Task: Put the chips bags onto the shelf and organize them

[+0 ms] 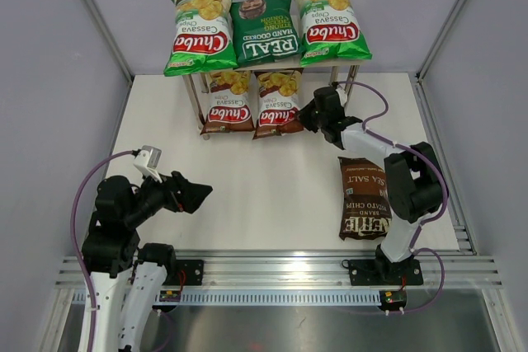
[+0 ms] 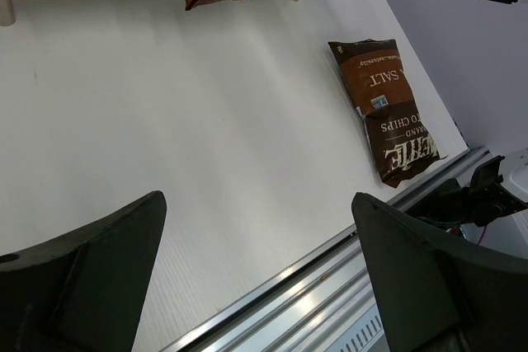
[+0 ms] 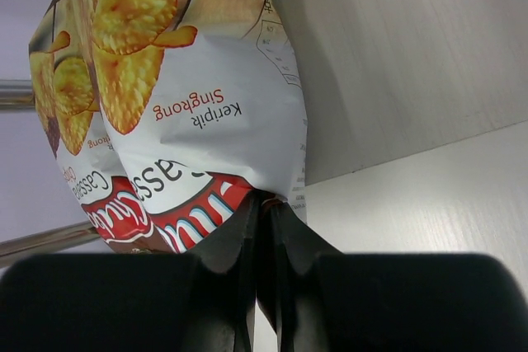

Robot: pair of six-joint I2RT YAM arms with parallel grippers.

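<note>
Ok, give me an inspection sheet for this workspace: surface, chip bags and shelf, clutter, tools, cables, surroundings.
Surface: white table, no spills seen.
Job's things: shelf top tier holds the left light-green Chuba bag, REAL bag and right light-green Chuba bag. The lower tier holds the left brown Chuba bag and right brown Chuba bag. The Kettle sea salt bag lies flat on the table, not yet shelved.
Clutter: nothing seen.
Grippers: left tool open, empty, over the table. Right tool fingers together at the right brown Chuba bag's edge; it grips the bag.
Cables: left purple cable along its arm; right purple cable arcs near the shelf.
Surroundings: grey walls; aluminium rail at the near edge.
</note>
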